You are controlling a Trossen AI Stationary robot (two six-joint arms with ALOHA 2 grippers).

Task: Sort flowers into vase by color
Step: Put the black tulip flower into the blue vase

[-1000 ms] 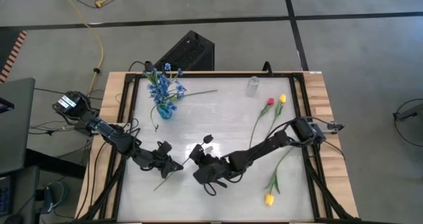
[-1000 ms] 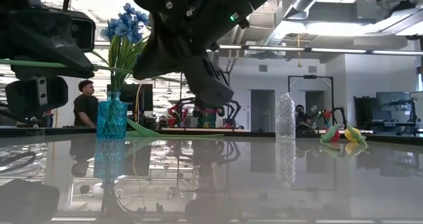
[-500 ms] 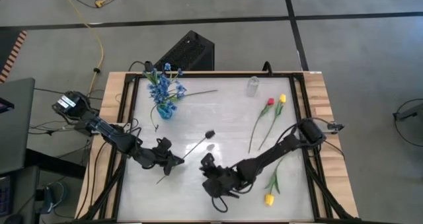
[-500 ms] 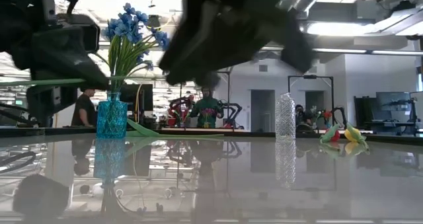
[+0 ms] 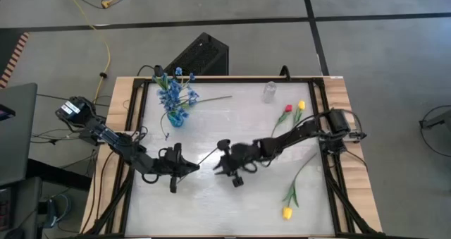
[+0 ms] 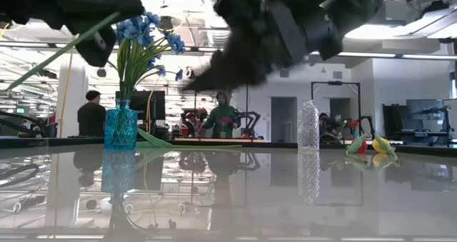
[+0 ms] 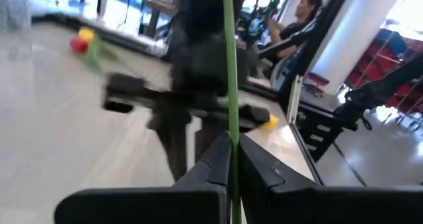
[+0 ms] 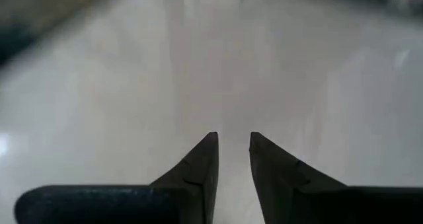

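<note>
Flowers: three tulips [image 5: 288,108] on the table, one black-headed bloom [image 5: 223,144] pinched in left fingers [image 7: 213,166]; right fingers [image 8: 201,159] slightly parted, empty.

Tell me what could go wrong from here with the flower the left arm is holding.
Two risks, as I judge it.

1. The left gripper pinches only the thin green stem, so the black-headed flower could swivel or slip on the way to a vase.

2. The right gripper, its jaws slightly apart and empty, sits right beside that bloom over the table. The two arms could collide or knock the flower loose.
</note>
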